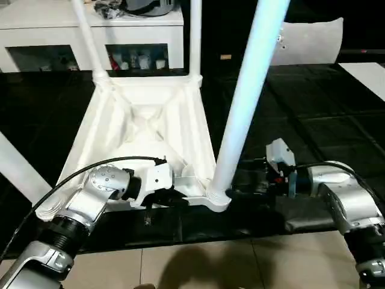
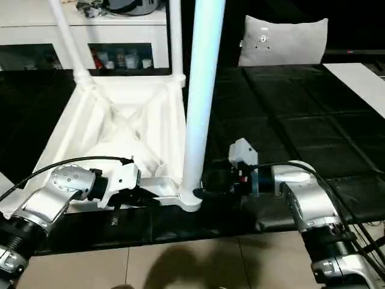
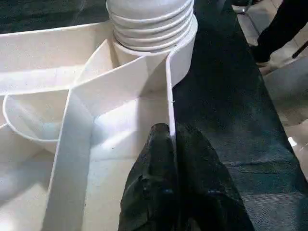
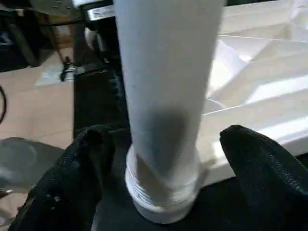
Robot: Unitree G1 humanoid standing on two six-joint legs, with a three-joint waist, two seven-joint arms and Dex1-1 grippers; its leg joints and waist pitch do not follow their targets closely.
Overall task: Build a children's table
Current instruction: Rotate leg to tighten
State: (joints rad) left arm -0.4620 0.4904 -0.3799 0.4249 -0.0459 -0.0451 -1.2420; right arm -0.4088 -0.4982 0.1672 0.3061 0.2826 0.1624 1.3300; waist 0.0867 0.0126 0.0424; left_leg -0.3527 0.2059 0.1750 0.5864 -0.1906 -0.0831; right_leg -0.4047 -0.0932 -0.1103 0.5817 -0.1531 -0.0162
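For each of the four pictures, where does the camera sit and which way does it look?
Left and right eye views: head, looking forward and down at the upturned tabletop; both silver forearms show.
Left wrist view: along the left gripper, jaws shut on the tabletop's rim.
Right wrist view: along the right gripper, jaws astride the near leg.
All share the near leg's threaded corner socket.

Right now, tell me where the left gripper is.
The left gripper is shut on the tabletop's near edge wall, just left of the leg standing in the near right corner socket.
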